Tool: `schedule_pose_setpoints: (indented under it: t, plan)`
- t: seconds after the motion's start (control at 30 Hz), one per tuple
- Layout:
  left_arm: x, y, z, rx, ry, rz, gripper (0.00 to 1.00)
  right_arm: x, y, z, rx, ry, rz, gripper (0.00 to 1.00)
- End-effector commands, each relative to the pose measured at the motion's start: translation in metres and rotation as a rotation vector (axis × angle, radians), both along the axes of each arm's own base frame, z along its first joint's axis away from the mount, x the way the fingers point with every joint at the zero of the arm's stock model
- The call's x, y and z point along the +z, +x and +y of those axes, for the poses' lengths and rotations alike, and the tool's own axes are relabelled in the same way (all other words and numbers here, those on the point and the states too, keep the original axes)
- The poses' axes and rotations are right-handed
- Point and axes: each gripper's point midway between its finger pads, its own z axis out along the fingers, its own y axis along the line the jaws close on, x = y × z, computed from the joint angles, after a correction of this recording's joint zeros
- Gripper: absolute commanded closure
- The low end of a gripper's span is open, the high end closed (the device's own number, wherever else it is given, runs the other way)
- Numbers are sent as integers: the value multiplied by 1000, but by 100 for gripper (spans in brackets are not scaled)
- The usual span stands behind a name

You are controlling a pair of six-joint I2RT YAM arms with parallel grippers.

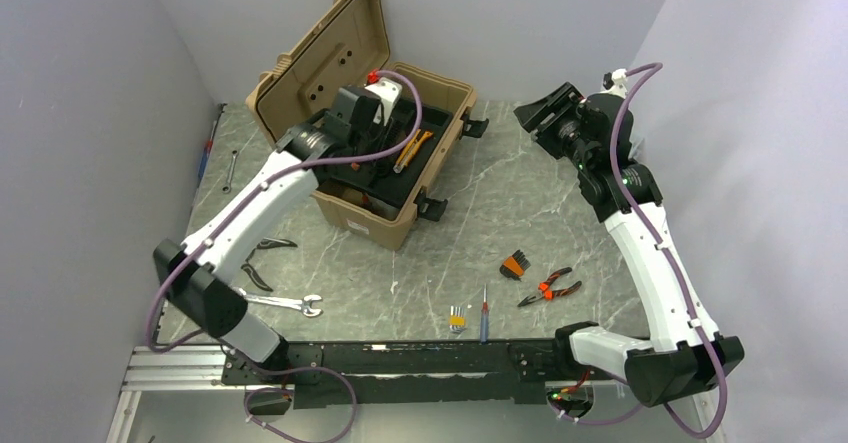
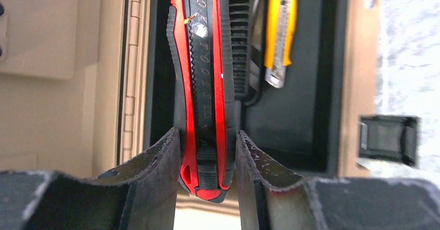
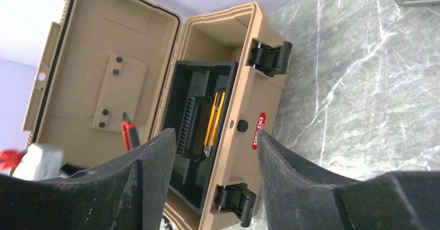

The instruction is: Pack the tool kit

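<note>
Bright even light, soft shadows; wrist views partly overexposed.

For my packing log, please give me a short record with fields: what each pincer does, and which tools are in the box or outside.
Left pincer: shut on red knife, over black tray
Right pincer: open, empty
Toolbox: lid open
In tray: yellow knife
On table: wrench, orange pliers, screwdriver
</note>
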Motion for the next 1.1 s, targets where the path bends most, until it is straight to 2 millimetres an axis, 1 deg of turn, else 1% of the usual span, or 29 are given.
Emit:
schedule_pose_setpoints:
  t: [0.0, 0.1, 0.13, 0.23, 0.27, 0.3, 0.33, 0.37, 0.4, 0.43, 0.53, 0.6, 0.7, 0.77, 0.83, 0.9, 0.93, 1.0, 1.07]
  plan:
    - [6, 42, 6, 6, 35, -60, 100, 25, -16, -5, 17, -26, -64, 39]
    - [-9, 63, 10, 4, 24, -33, 100, 19, -23, -6, 19, -32, -51, 39]
    - [-14, 70, 14, 13, 23, -26, 100, 17, -25, -6, 19, -31, -48, 39]
    - [-29, 81, 12, -14, 9, 12, 99, 8, -31, -8, 21, -39, -32, 39]
    - [-32, 83, 11, -16, 7, 22, 95, 5, -32, -8, 21, -44, -25, 39]
    - [-36, 84, 10, -21, 8, 32, 89, 3, -33, -9, 23, -50, -18, 39]
    - [-38, 84, 9, -25, 11, 36, 81, -1, -34, -9, 24, -56, -9, 39]
    - [-40, 86, 10, -27, 15, 37, 74, -6, -35, -9, 27, -65, 4, 39]
    - [-41, 86, 9, -29, 17, 40, 68, -14, -36, -10, 29, -75, 31, 39]
    - [-40, 86, 8, -31, 12, 41, 63, -25, -38, -11, 28, -81, 70, 38]
    - [-35, 85, 7, -35, 0, 33, 52, -69, -49, -4, 76, -90, 206, 35]
    - [-31, 84, 6, -39, -11, 21, 45, -98, -60, -2, 103, -95, 281, 33]
    - [-24, 80, 6, -45, -25, 7, 34, -137, -78, -3, 144, -140, 370, 30]
    - [-19, 77, 7, -49, -31, -1, 29, -163, -91, -7, 162, -187, 440, 28]
    - [-14, 74, 7, -52, -40, -6, 27, -184, -105, -7, 200, -220, 499, 28]
    - [-3, 66, 3, -66, -65, -18, 27, -201, -117, -1, 242, -232, 531, 29]
    - [0, 59, -3, -85, -75, -22, 27, -212, -125, 3, 260, -239, 554, 30]
    - [7, 44, -13, -113, -84, -39, 25, -225, -137, 11, 280, -267, 582, 31]
    - [13, 26, -24, -151, -94, -51, 21, -238, -149, 19, 288, -313, 620, 33]
